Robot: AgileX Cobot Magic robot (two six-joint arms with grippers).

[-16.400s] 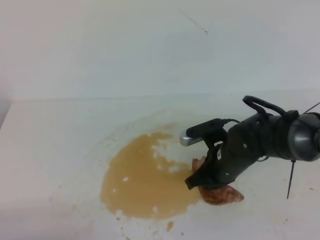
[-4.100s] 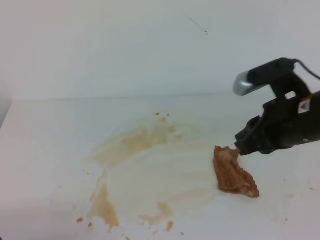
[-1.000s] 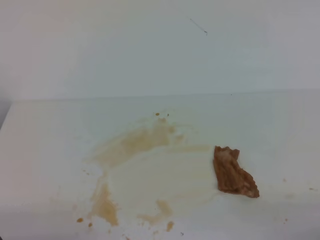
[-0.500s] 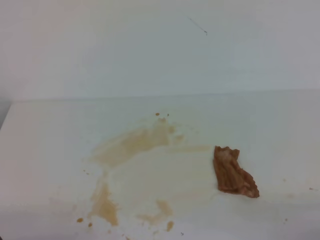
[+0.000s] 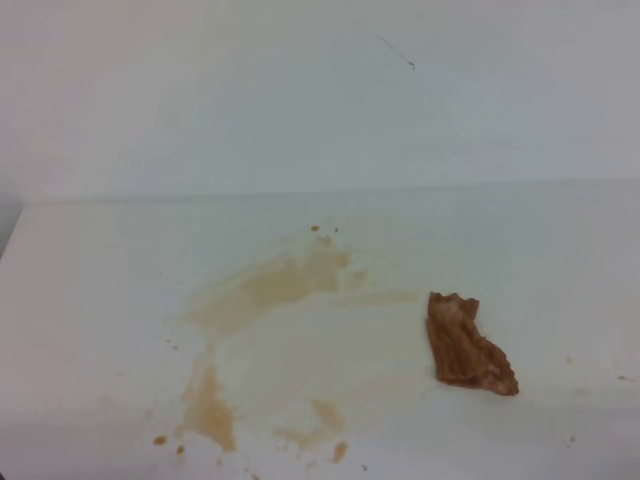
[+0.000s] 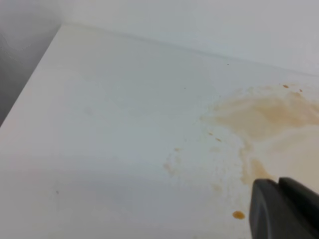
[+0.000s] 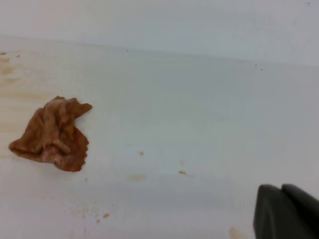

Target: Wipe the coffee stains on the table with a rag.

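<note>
on the left of the overhead frame, the coffee stains (image 5: 262,288) are seen as a tan smear running from centre-left up toward the middle, with a darker streak and droplets at the lower left, all on the white table (image 5: 90,300). in the left wrist view the same smears fill the right half, and only a dark edge of the left gripper (image 6: 284,209) shows at the lower right corner; whether its jaws are apart or together cannot be told.

right of centre in the overhead frame, the rag (image 5: 465,345) lies flat and unheld, its long axis slanting from upper left to lower right, just beside the right edge of the faint wiped patch. neither arm is seen in that view.

in the right wrist view the rag (image 7: 50,134) sits at the middle left, while the right gripper (image 7: 286,211) appears only as a dark tip at the lower right corner, well apart from it, its jaws closed on nothing. the rag is judged to lie nearer the right arm, up and to the left of its jaws; a reach that way would be needed before more wiping of the remaining stains.
</note>
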